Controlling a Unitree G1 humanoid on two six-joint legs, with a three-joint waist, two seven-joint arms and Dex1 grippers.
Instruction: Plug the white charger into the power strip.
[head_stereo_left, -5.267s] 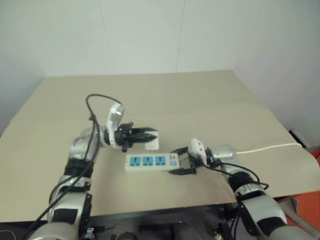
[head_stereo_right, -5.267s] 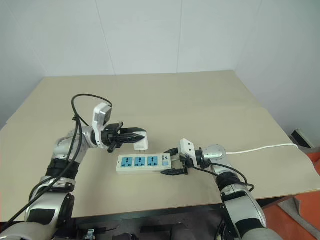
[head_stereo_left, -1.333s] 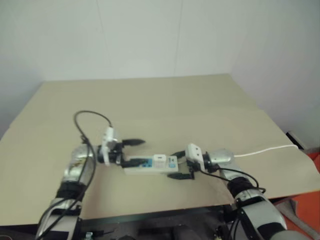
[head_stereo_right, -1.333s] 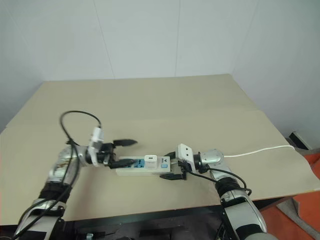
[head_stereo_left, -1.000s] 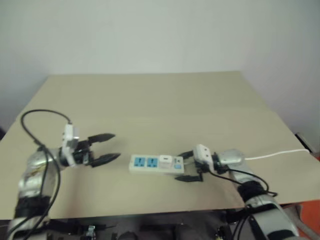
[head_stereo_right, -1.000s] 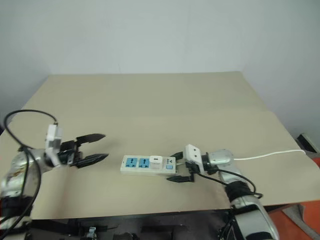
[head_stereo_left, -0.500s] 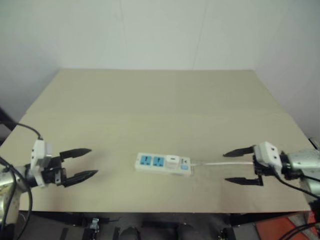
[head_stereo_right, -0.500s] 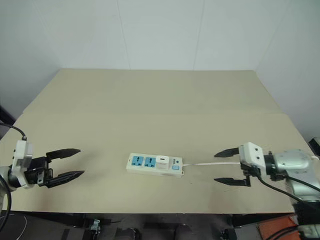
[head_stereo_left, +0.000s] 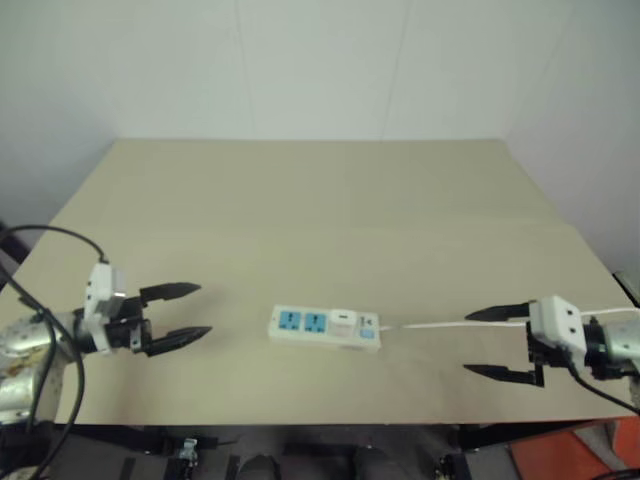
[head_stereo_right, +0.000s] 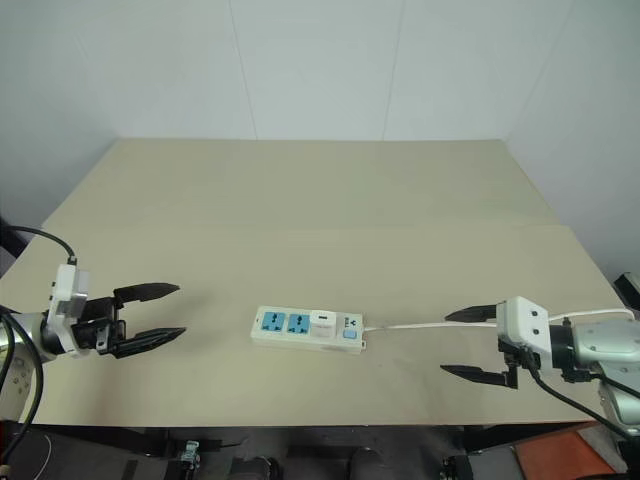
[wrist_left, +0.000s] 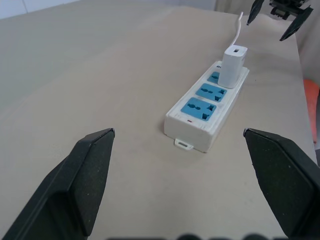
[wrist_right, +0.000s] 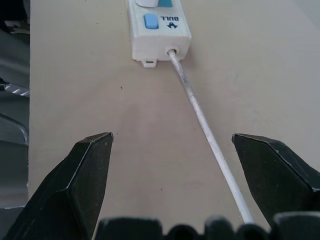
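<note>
Surface: tan table (head_stereo_right: 330, 200), white wall behind.
Charger: white charger (head_stereo_right: 322, 322) stood plugged into power strip (head_stereo_right: 306, 328), lower centre.
Cord: white cord (head_stereo_right: 420, 325) ran right.
Left gripper (head_stereo_right: 152, 313): lower left, fingers spread, empty.
Right gripper (head_stereo_right: 472, 344): lower right, fingers spread, empty.

You see the power strip (head_stereo_left: 324, 329) flat on the table (head_stereo_left: 320, 200), white charger (head_stereo_left: 343, 321) seated beside its switch end. Left gripper (head_stereo_left: 190, 312) and right gripper (head_stereo_left: 479, 343) spread wide, empty, well apart from it.

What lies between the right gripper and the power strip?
Only the strip's thin white cord on bare table, running from the power strip toward the open right gripper, seen in the right eye view.
</note>
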